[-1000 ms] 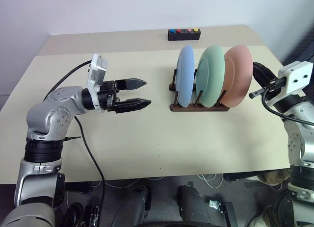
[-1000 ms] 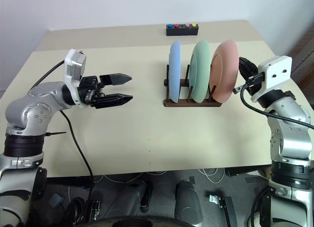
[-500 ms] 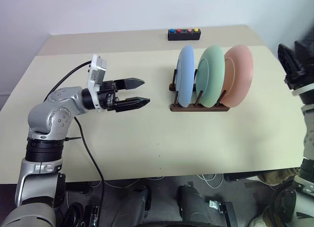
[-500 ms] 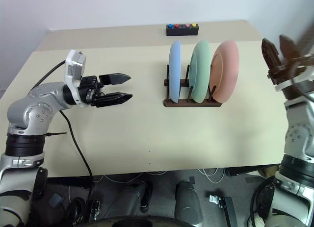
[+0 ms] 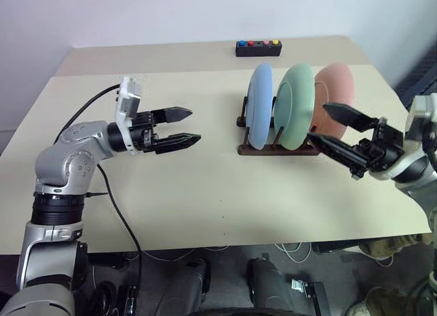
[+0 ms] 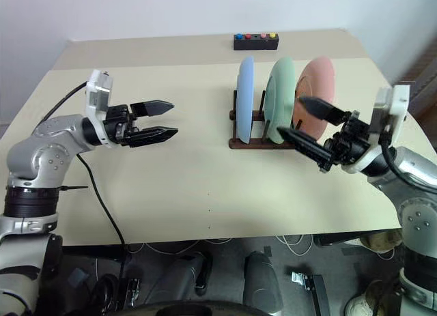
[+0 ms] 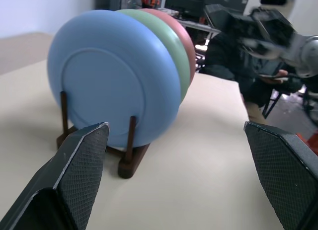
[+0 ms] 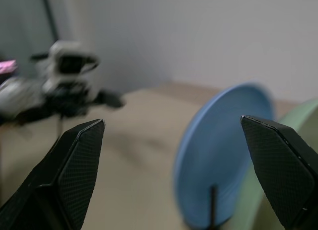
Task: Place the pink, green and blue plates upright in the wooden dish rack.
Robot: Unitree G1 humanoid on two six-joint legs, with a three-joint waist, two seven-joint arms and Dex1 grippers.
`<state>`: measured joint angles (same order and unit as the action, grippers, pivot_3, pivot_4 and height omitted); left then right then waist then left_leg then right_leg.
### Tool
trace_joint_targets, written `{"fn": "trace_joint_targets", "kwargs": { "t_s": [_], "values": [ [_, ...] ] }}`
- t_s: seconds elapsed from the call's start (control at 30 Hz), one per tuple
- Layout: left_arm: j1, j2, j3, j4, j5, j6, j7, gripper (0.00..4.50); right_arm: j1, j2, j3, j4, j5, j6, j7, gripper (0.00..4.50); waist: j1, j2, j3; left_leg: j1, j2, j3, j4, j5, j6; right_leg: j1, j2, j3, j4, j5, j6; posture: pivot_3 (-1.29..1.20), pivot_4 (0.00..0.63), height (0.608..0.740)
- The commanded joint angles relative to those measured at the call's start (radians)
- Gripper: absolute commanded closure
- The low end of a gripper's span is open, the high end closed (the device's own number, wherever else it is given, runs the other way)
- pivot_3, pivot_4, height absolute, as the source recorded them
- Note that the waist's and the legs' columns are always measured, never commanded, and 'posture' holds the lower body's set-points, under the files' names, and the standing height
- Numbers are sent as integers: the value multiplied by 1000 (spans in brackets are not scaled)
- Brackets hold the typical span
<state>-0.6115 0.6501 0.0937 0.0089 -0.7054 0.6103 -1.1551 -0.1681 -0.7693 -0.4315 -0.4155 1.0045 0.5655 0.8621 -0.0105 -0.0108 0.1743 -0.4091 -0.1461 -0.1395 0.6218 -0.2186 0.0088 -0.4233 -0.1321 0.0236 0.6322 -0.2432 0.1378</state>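
Both pairs of jaws stand spread wide with nothing between them. On the left gripper [image 5: 179, 128] the two black fingers point level across the table [image 5: 205, 193] toward the wooden rack [image 5: 276, 149], well apart from it, with bare tabletop between. On the right gripper [image 5: 338, 135] the fingers reach in from the other side, their tips just in front of the pink plate [image 5: 339, 91] and the near end of the rack, touching neither as far as can be seen.

All three plates stand upright in the rack between its thin pegs. From the left jaws outward the order is the blue plate [image 5: 259, 104], then the green plate [image 5: 295, 104], then the pink one, which is nearest the right jaws. In the left wrist view the blue plate's back faces that gripper, leaning against two pegs, with the green and pink rims showing behind it.

Beyond the rack, at the far edge of the table, sits a small black box with coloured buttons [image 5: 259, 48].
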Motion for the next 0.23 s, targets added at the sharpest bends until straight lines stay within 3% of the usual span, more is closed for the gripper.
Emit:
{"fn": "trace_joint_targets", "kwargs": {
  "t_s": [0.03, 0.23],
  "values": [
    [22, 27, 42, -46, -9, -5, 7, 0, 26, -25, 13, -14, -39, -17, 48, 32, -1, 0, 0, 0, 0, 0, 0, 0, 0, 0, 0, 0, 0, 0, 0, 0, 150, 740],
    [57, 52, 62, -94, -29, 30, 29, 0, 57, 3, 85, -6, -161, -83, 66, 32, 1, 0, 0, 0, 0, 0, 0, 0, 0, 0, 0, 0, 0, 0, 0, 0, 150, 740]
  ]
}}
